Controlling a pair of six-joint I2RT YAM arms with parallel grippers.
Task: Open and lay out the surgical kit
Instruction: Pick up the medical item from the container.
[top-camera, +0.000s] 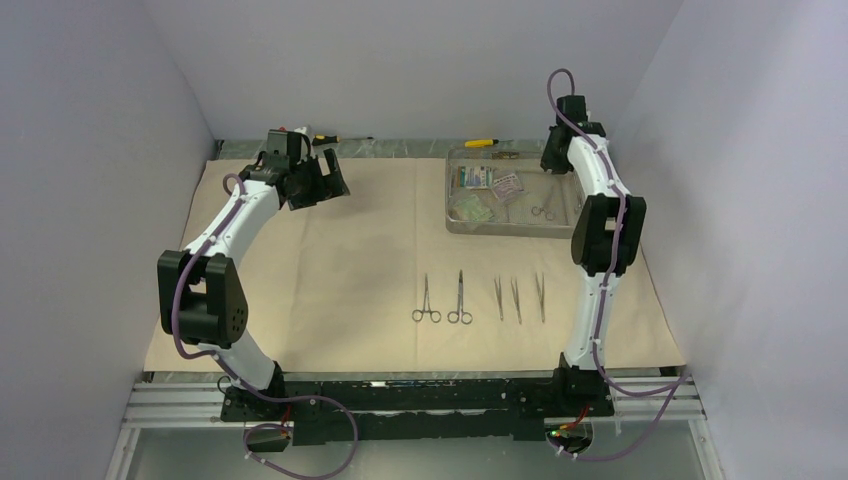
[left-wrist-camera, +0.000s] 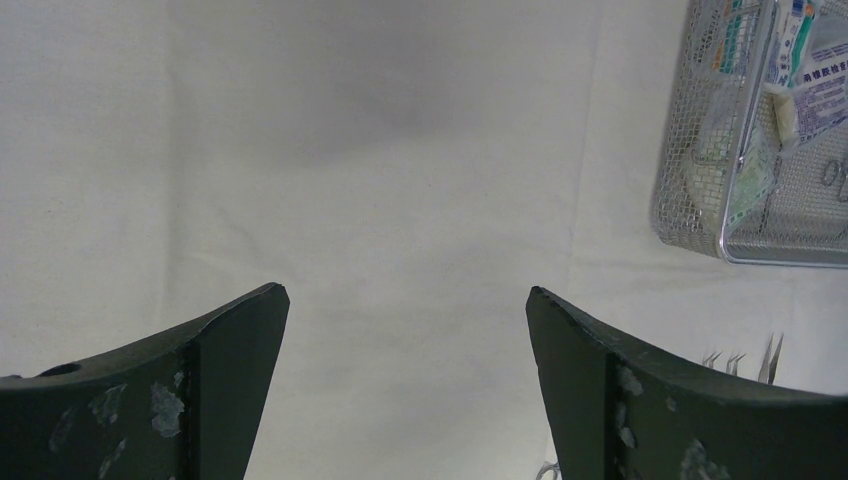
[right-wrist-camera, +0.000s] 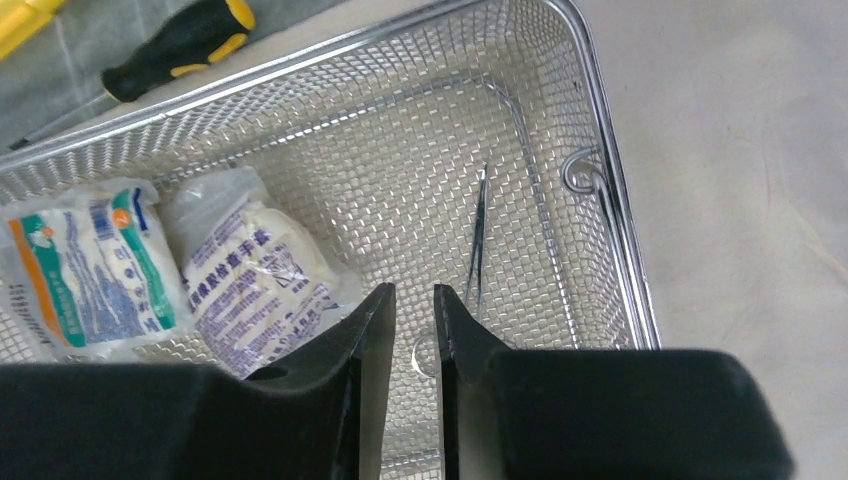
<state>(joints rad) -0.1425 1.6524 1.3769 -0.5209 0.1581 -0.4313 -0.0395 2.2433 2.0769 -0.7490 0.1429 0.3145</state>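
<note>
The beige wrap cloth lies spread flat on the table. The wire-mesh tray sits at its far right, holding three printed packets and one clamp. Two clamps and three tweezers lie in a row on the cloth near the front. My left gripper is open and empty, held above bare cloth at the far left. My right gripper hovers over the tray, jaws a narrow slit apart with nothing between them, above the clamp and beside the packets.
Two yellow-and-black screwdrivers lie beyond the cloth's far edge, one behind the left gripper and one behind the tray; the latter shows in the right wrist view. Grey walls close in on three sides.
</note>
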